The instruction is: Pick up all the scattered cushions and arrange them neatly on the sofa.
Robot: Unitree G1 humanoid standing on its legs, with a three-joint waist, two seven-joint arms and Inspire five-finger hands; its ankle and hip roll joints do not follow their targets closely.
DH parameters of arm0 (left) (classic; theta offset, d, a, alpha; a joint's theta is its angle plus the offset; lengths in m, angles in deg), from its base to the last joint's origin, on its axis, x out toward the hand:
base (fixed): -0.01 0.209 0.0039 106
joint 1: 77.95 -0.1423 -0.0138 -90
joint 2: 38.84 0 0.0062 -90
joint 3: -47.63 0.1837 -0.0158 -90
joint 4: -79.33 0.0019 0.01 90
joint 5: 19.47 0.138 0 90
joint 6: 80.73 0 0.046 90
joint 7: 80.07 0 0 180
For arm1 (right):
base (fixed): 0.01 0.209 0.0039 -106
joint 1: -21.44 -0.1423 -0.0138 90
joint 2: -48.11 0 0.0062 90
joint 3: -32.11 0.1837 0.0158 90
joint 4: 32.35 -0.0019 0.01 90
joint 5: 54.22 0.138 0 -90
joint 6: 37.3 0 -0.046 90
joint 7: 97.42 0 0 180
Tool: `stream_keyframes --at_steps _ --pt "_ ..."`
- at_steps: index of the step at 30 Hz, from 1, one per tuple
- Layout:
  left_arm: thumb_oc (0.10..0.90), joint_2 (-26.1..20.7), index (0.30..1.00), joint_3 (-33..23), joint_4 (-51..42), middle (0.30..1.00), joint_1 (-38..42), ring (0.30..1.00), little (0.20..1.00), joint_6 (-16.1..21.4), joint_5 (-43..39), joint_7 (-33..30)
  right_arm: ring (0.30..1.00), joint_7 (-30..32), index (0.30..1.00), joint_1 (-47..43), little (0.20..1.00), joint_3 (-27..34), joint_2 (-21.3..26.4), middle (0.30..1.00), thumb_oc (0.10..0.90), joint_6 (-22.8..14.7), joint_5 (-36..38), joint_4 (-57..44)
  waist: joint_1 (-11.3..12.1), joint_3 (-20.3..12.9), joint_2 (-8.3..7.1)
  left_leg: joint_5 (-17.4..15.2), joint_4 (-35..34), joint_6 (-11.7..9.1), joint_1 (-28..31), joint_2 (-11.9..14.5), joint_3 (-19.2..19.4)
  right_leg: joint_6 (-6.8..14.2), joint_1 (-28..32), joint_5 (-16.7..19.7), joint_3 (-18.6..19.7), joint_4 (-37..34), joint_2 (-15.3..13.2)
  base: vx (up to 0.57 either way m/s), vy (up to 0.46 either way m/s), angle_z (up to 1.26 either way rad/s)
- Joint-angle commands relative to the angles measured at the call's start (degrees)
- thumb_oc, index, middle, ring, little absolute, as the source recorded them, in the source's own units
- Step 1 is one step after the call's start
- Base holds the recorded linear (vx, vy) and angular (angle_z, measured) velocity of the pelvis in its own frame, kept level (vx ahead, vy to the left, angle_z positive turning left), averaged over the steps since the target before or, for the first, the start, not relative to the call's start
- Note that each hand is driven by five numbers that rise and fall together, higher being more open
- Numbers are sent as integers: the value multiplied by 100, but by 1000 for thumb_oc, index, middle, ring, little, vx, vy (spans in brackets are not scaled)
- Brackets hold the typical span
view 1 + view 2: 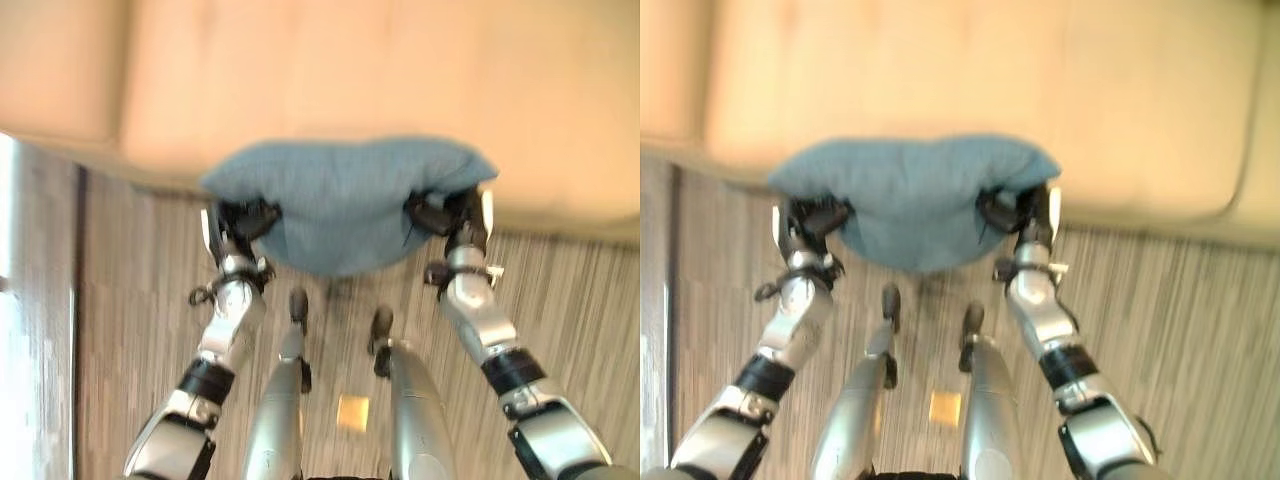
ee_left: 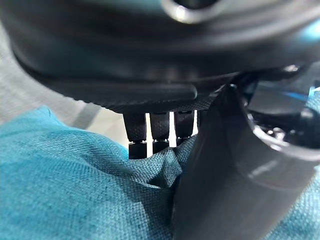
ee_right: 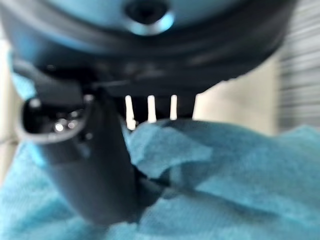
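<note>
A blue-grey cushion (image 1: 345, 200) hangs in the air between my two hands, its upper edge reaching past the front edge of the beige sofa (image 1: 400, 70). My left hand (image 1: 243, 222) grips its left corner and my right hand (image 1: 447, 212) grips its right corner. In the left wrist view the thumb (image 2: 225, 170) and fingers (image 2: 155, 132) pinch a fold of teal cloth (image 2: 75, 185). The right wrist view has the thumb (image 3: 95, 170) pressing the cloth (image 3: 235, 175) against the fingers.
The sofa's seat spans the top of both eye views, with a seam near the right end (image 1: 1248, 150). Striped grey-brown carpet (image 1: 570, 290) lies below it. A small yellow square (image 1: 353, 411) lies on the floor. A pale strip (image 1: 30, 330) runs along the left edge.
</note>
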Motion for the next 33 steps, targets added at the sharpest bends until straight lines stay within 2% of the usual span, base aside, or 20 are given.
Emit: stream_keyframes --at_steps 1,2,4,6,7,8,11,12,13,15,17,18,20,22,24,26,27,30,31,33 --pt "400 295 300 255 -596 300 596 300 300 716 538 491 300 -376 300 -394 300 62 -216 300 400 -682 -679 -1002 25 -487 -301 -486 1178 -200 -148 110 319 264 1427 462 -60 -1950 52 210 57 60" --pt "400 302 300 158 -747 300 285 300 300 700 493 573 300 -442 300 -124 300 183 -204 300 400 -658 -834 -1174 60 -637 -361 -522 866 -157 11 274 403 330 1572 448 -142 -1961 27 431 171 57" --pt "400 250 300 88 -866 300 -277 300 300 636 619 579 300 -408 300 520 300 617 -121 300 400 -612 -1325 -1448 247 -954 -553 -143 -205 -280 267 545 339 538 2379 479 -241 -2241 -40 480 234 39" --pt "400 275 300 33 -862 300 -461 300 300 661 506 654 300 -411 300 669 300 704 9 300 400 -514 -1613 -1511 275 -1063 -532 -137 -636 -289 639 581 218 640 2573 495 -242 -2297 -36 322 299 29" --pt "400 216 300 69 -862 300 -763 300 300 535 587 751 300 -520 300 997 300 862 86 300 400 -437 -1817 -1592 242 -1328 -592 -204 -739 -263 941 417 150 825 2795 695 -240 -2244 -227 388 387 0" --pt "400 217 300 73 -865 300 -766 300 300 534 588 750 300 -521 300 1003 300 866 86 300 400 -435 -1817 -1596 242 -1343 -587 -191 -740 -257 922 417 146 828 2784 715 -244 -2259 -223 373 402 -17" --pt "400 52 300 129 -777 300 -1012 300 300 359 747 858 300 -645 300 1317 300 1002 58 300 400 -338 -1785 -1567 207 -1557 -804 -532 -588 37 1247 105 293 1051 2775 1339 -15 -1799 -667 278 433 -30" --pt "400 -67 300 161 -710 300 -1104 300 300 216 975 846 300 -663 300 1427 300 1055 -96 300 400 -337 -1743 -1539 181 -1567 -819 -713 -587 247 1495 -57 478 1149 2684 1914 32 -1203 -1018 210 418 -19" --pt "400 -67 300 163 -710 300 -1102 300 300 216 975 846 300 -664 300 1428 300 1059 -96 300 400 -337 -1743 -1541 186 -1582 -818 -701 -590 254 1474 -57 481 1151 2665 1933 37 -1216 -1016 204 456 -3" --pt "400 -221 300 236 -669 300 -1137 300 300 68 1367 884 300 -611 300 1638 300 1190 -309 300 400 -383 -1685 -1501 104 -1535 -698 -876 -771 436 1921 -124 534 1040 2462 1999 32 -327 -1177 200 357 -15" --pt "400 -213 300 267 -664 300 -1095 300 300 55 1416 844 300 -555 300 1706 300 1253 -327 300 400 -410 -1690 -1538 6 -1499 -663 -887 -823 466 2009 -166 458 937 2269 1848 278 -128 -949 193 232 -13" --pt "400 -170 300 305 -625 300 -1020 300 300 99 1536 865 300 -523 300 1811 300 1376 -360 300 400 -468 -1728 -1632 -132 -1444 -625 -909 -899 489 2126 -227 381 842 1945 1455 621 -116 -475 250 194 6" --pt "400 -184 300 350 -575 300 -972 300 300 91 1618 887 300 -417 300 1797 300 1495 -360 300 400 -554 -1836 -1736 -208 -1417 -614 -1001 -945 468 2264 -249 404 751 1809 995 595 -470 -167 189 80 32" --pt "400 -203 300 334 -587 300 -967 300 300 84 1628 923 300 -336 300 1793 300 1527 -312 300 400 -597 -2025 -1799 -226 -1425 -606 -1074 -980 449 2340 -227 456 743 1768 900 452 -849 -76 128 0 18" --pt "400 -209 300 311 -558 300 -966 300 300 93 1618 945 300 -296 300 1810 300 1492 -315 300 400 -620 -2150 -1776 -255 -1402 -649 -1212 -971 430 2524 -258 522 789 1622 1000 213 -1445 48 191 -32 -4" --pt "400 -185 300 150 -580 300 -1041 300 300 132 1496 949 300 -314 300 1767 300 1310 -239 300 400 -549 -2353 -1573 -188 -1409 -645 -1492 -946 365 2861 -300 688 920 1513 1169 -488 -2056 91 267 -54 -24" --pt "400 -183 300 143 -589 300 -1053 300 300 133 1490 956 300 -305 300 1764 300 1299 -235 300 400 -550 -2362 -1568 -204 -1382 -661 -1422 -917 378 2820 -323 720 871 1533 1291 -560 -2141 69 200 -81 -60" --pt "400 -96 300 152 -674 300 -1183 300 300 144 1444 1039 300 -351 300 1844 300 1290 -226 300 400 -527 -2375 -1536 -194 -1476 -692 -1514 -796 375 2867 -380 707 816 1892 1293 -396 -2533 155 108 -74 -8" --pt "400 -24 300 167 -690 300 -1271 300 300 164 1531 1010 300 -314 300 1976 300 1394 -213 300 400 -605 -2332 -1584 -226 -1564 -617 -1582 -783 330 2976 -316 771 766 2019 1249 -147 -2557 265 115 -71 24" --pt "400 -37 300 162 -660 300 -1293 300 300 147 1611 1010 300 -176 300 1999 300 1427 -140 300 400 -602 -2535 -1613 -233 -1616 -572 -1614 -763 325 3016 -304 804 750 2081 1229 -140 -2568 267 168 -117 -8"
